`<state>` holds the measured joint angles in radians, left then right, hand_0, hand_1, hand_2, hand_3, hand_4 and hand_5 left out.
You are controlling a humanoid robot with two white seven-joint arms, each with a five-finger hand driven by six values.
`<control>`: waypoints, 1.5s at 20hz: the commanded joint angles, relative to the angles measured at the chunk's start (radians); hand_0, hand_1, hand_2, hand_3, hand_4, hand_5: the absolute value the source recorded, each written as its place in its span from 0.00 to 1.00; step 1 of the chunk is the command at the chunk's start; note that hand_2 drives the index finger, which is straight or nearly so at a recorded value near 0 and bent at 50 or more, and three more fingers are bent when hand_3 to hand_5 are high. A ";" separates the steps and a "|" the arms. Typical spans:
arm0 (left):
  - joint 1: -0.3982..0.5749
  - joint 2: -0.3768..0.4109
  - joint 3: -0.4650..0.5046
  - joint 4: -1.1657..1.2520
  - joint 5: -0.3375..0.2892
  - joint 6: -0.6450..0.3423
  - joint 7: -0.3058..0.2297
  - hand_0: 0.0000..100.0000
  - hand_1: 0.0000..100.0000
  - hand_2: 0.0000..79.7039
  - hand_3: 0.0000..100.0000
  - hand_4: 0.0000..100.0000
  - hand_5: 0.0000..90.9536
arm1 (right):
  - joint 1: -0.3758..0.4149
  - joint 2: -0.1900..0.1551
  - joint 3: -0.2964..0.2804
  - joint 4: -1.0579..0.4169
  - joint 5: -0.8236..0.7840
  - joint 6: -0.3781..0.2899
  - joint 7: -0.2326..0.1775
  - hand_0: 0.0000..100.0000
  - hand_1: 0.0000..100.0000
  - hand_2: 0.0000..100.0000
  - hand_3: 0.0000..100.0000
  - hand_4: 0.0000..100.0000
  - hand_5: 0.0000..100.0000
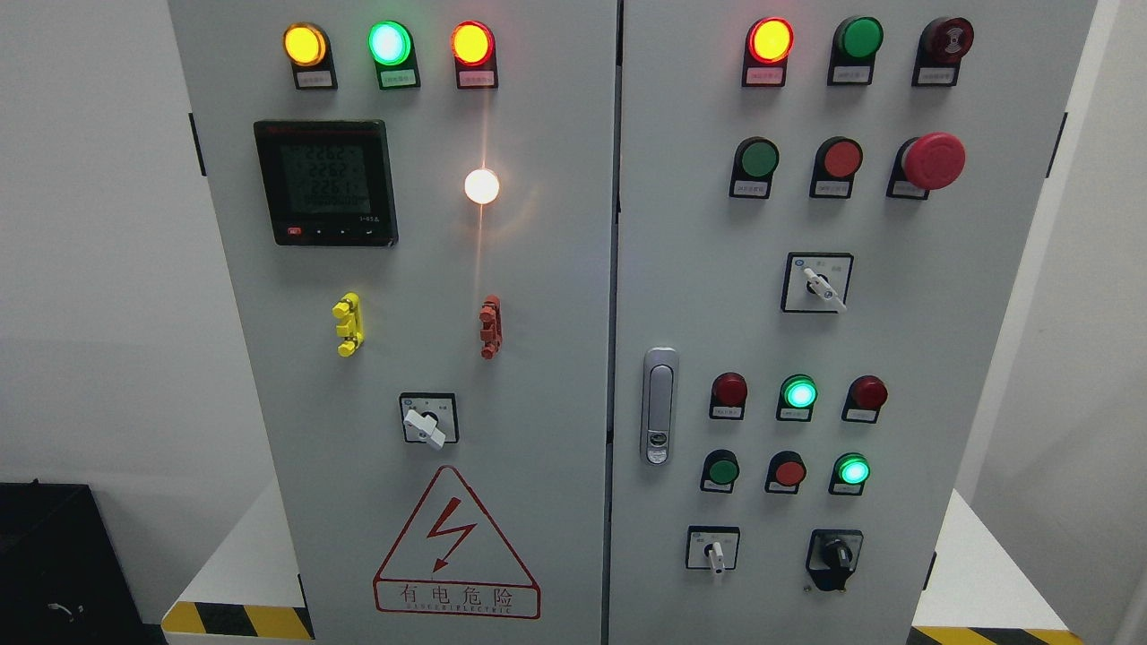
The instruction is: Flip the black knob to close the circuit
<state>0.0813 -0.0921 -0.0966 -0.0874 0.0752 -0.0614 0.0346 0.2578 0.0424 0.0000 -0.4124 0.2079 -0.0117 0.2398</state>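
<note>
The black knob point(836, 557) sits at the lower right of the grey cabinet's right door point(941, 358), on a black-edged grey square plate. Its handle stands roughly upright, leaning slightly to the left. To its left is a white-handled selector switch point(714, 551) pointing down. Neither of my hands or arms shows anywhere in the head view.
The left door point(538, 313) carries a digital meter point(325, 182), lit lamps along the top, a white selector point(427, 421) and a red warning triangle point(456, 546). A door handle point(659, 405), a red mushroom stop button point(932, 161), another selector point(817, 283) and several lamps fill the right door.
</note>
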 commanded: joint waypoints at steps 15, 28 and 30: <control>0.000 0.000 0.000 0.000 0.000 0.000 0.001 0.12 0.56 0.00 0.00 0.00 0.00 | -0.035 -0.035 -0.080 -0.729 0.663 0.055 -0.159 0.00 0.02 0.71 0.82 0.72 0.66; 0.000 0.000 0.000 0.000 0.000 0.000 0.001 0.12 0.56 0.00 0.00 0.00 0.00 | -0.060 -0.047 -0.163 -1.201 0.869 0.047 -0.086 0.00 0.00 0.89 1.00 0.90 0.89; 0.000 0.000 0.000 0.000 0.000 0.000 0.001 0.12 0.56 0.00 0.00 0.00 0.00 | -0.061 -0.044 -0.167 -1.270 0.903 0.052 -0.059 0.00 0.00 0.89 1.00 0.90 0.90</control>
<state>0.0813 -0.0920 -0.0966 -0.0875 0.0752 -0.0614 0.0346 0.2041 0.0029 -0.1142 -1.2980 1.0241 0.0361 0.1539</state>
